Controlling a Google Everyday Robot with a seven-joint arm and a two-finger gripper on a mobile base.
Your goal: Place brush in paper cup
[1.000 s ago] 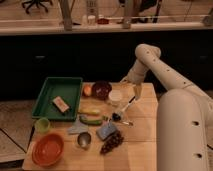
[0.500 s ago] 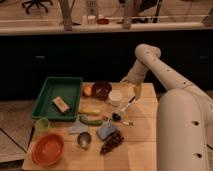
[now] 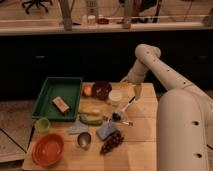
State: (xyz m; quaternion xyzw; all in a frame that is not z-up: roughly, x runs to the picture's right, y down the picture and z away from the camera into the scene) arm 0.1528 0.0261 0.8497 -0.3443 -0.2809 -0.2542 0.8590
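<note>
Your tool (image 3: 136,92) hangs at the handle end of the brush (image 3: 125,107), near the right edge of the worktop (image 3: 135,156) and just beside the paper cup (image 3: 115,96); you cannot tell whether it grips.

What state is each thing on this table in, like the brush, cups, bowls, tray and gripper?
paper cup: upright, mouth up.
brush: lying slanted on the table, outside the paper cup.
gripper: over the table right of the paper cup, by the brush's handle end.
dark bowl: upright.
green tray: flat, holding one small block.
light green cup: upright.
orange bowl: upright, looks empty.
</note>
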